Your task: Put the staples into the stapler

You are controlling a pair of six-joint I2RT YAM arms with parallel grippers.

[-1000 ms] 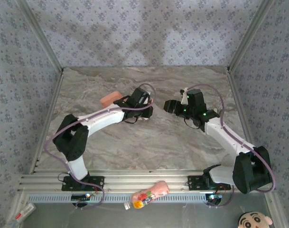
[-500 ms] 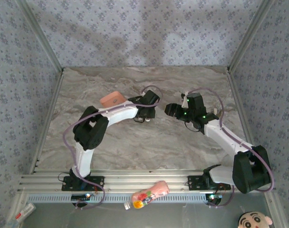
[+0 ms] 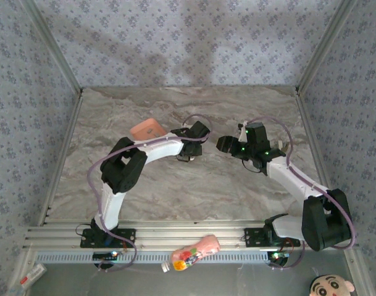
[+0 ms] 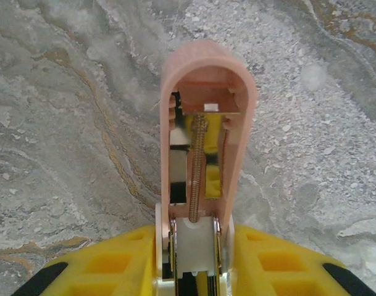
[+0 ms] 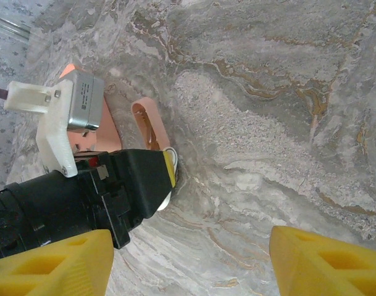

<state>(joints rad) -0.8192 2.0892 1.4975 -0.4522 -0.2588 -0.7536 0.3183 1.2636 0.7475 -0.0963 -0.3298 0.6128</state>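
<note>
**Pink stapler (image 4: 203, 123) clamped in the left gripper (image 4: 194, 259)**

Yellow fingers (image 4: 113, 265) of the left gripper close on the stapler's rear end. Its pink cover points away from the wrist camera, and its open underside exposes a coiled spring (image 4: 197, 166) and a bright metal channel. The stapler is over the marble table (image 3: 175, 191), near the salmon tray (image 3: 146, 129); whether it touches the table cannot be told. The right gripper (image 5: 191, 240) faces it from close by, fingers spread wide with nothing between them.

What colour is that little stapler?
The stapler is pale pink, with silvery metal and a spring inside; clearest in the left wrist view.
</note>
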